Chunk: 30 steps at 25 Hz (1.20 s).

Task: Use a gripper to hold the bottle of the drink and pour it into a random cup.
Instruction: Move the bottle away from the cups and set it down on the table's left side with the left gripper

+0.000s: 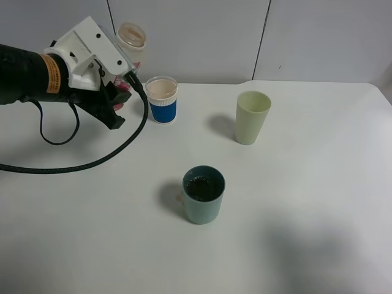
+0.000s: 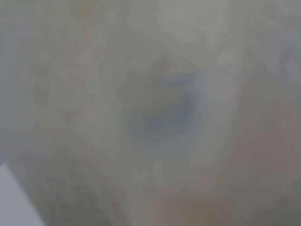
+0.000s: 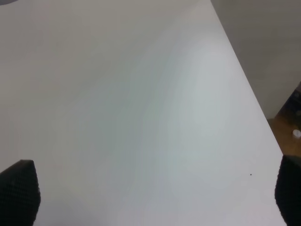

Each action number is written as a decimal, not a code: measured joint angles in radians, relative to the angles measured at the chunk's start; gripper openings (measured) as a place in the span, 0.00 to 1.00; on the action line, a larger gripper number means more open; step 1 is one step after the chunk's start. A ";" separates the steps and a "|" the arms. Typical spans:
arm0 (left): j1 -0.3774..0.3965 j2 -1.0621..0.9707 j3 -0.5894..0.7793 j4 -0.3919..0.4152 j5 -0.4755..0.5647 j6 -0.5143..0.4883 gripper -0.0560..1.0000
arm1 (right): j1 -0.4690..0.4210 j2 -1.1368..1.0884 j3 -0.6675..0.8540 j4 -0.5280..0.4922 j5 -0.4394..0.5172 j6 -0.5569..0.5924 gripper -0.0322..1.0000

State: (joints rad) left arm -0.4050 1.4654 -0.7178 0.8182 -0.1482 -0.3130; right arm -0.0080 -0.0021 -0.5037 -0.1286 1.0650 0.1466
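My left gripper (image 1: 119, 92) is at the table's back left, shut on the bottle (image 1: 131, 38). The bottle stands about upright above the fingers, with its wide mouth on top and a bit of pink label (image 1: 123, 84) showing between them. The teal cup (image 1: 203, 202) stands in the middle front of the table, well to the right of the gripper. It holds the dark drink (image 1: 203, 187). The left wrist view is a close grey blur. My right gripper (image 3: 153, 195) is open over bare table and shows only in the right wrist view.
A white cup with a blue sleeve (image 1: 162, 101) stands right beside the left gripper. A pale yellow-green cup (image 1: 252, 117) stands at the back right. A black cable (image 1: 92, 162) loops over the table's left. The table's edge (image 3: 254, 108) runs past my right gripper.
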 joint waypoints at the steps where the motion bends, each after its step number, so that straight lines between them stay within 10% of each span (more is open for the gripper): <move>1: 0.039 0.000 0.013 -0.017 -0.050 0.006 0.37 | 0.000 0.000 0.000 0.000 0.000 0.000 1.00; 13: 0.373 -0.001 0.211 -0.322 -0.624 0.097 0.37 | 0.000 0.000 0.000 0.000 0.000 0.000 1.00; 19: 0.394 0.078 0.315 -0.479 -0.771 0.190 0.37 | 0.000 0.000 0.000 0.000 0.000 0.000 1.00; 30: 0.394 0.367 0.343 -0.478 -1.046 0.200 0.37 | 0.000 0.000 0.000 -0.001 0.000 0.000 1.00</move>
State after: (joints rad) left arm -0.0114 1.8320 -0.3749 0.3398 -1.1939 -0.1126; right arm -0.0080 -0.0021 -0.5037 -0.1293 1.0650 0.1466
